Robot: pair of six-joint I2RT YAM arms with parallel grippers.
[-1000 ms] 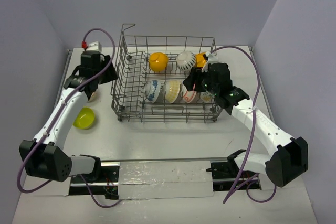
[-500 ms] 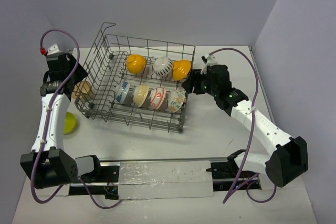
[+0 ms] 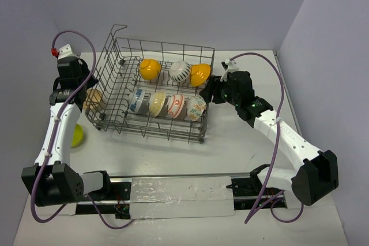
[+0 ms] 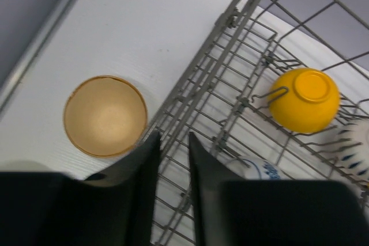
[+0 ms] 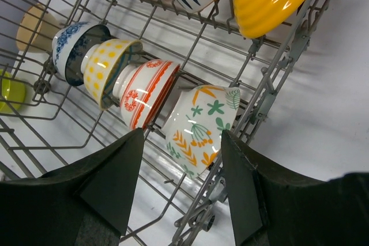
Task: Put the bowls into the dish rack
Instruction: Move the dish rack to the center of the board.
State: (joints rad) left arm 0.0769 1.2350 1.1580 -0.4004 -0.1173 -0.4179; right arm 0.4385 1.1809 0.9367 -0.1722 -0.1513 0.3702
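- Lying nearest, on the left of the table (image 3: 230,154), a lime green bowl (image 3: 75,136) sits outside the dish rack (image 3: 150,132), half hidden behind the left arm (image 3: 55,131)
- Farther back, a tan bowl (image 4: 105,116) stands upright on the table, just left of the rack's left wall
- The left gripper (image 4: 173,139) hangs over that wall beside the tan bowl; its fingers (image 4: 138,182) stand a narrow gap apart and a rim wire runs into the gap, but whether they pinch it cannot be told
- In the rack's near row four bowls lean on edge between the tines, left to right: a blue-patterned bowl (image 5: 75,47), a yellow-dotted bowl (image 5: 106,67), a red-and-white bowl (image 5: 147,90) and a leaf-patterned bowl (image 5: 202,125)
- The right gripper (image 5: 181,136) hovers at the rack's right end above the leaf-patterned bowl, its jaws wide apart, gripping nothing
- In the far row sit an orange-yellow bowl (image 3: 149,68) on the left, a white striped bowl (image 3: 180,71) in the middle and a second orange-yellow bowl (image 3: 200,74) on the right, all tipped over the tines
- A raised wire handle (image 3: 118,27) stands at the rack's far left corner
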